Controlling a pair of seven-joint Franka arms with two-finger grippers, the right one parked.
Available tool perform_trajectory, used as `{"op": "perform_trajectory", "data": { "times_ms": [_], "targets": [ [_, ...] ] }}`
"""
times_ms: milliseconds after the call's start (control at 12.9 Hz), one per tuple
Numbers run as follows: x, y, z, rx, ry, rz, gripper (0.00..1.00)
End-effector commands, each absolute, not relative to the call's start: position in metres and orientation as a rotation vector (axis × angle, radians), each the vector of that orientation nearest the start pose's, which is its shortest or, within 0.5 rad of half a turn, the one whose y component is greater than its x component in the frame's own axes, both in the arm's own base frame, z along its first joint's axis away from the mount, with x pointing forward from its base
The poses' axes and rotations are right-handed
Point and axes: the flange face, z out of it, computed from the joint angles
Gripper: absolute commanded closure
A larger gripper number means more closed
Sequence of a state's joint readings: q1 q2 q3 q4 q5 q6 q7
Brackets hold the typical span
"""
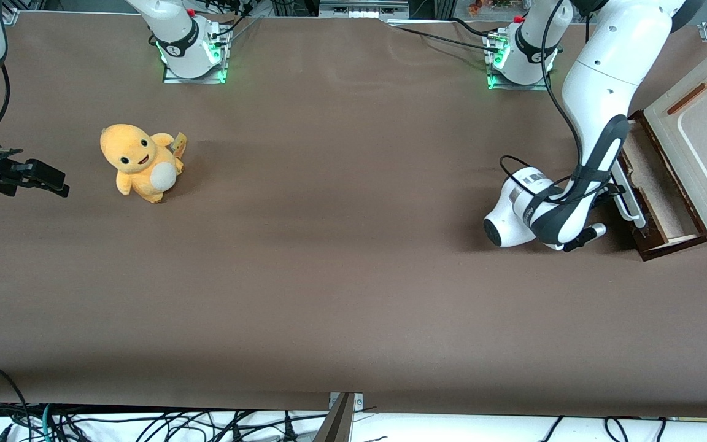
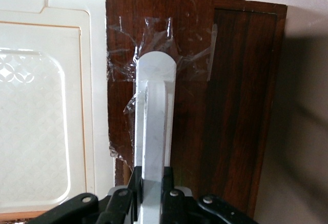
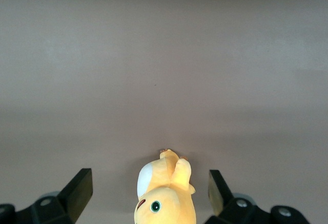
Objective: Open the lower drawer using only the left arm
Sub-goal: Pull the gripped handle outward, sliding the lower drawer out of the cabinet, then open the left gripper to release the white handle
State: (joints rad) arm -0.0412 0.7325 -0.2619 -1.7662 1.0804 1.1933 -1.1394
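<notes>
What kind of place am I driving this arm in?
Likely a robotics lab bench: brown-covered table, arm bases bolted on, loose cables along its edge. The gripper is shut on the lower drawer's white handle.

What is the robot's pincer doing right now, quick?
Left arm's pincer: closed on the white bar handle of the lower drawer, which is partly pulled out of the cream cabinet.

We see a brown table (image 1: 353,294) bearing a yellow plush toy (image 1: 140,161) at nine o'clock and a cream cabinet (image 1: 706,159) at three, where the gripper (image 2: 152,183) clamps the drawer handle (image 2: 154,106).
</notes>
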Motion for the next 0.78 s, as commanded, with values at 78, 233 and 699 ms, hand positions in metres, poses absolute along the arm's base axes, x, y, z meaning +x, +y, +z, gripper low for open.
{"op": "perform_trajectory", "data": {
  "times_ms": [78, 233, 699],
  "targets": [
    [0.5475, -0.0579, 0.1874, -1.629, -0.398, 0.277, 0.89],
    [0.5476, -0.057, 0.1874, -1.628, -0.4, 0.277, 0.85],
    [0.5496, -0.0546, 0.1851, -1.63, -0.397, 0.268, 0.16]
  ]
}}
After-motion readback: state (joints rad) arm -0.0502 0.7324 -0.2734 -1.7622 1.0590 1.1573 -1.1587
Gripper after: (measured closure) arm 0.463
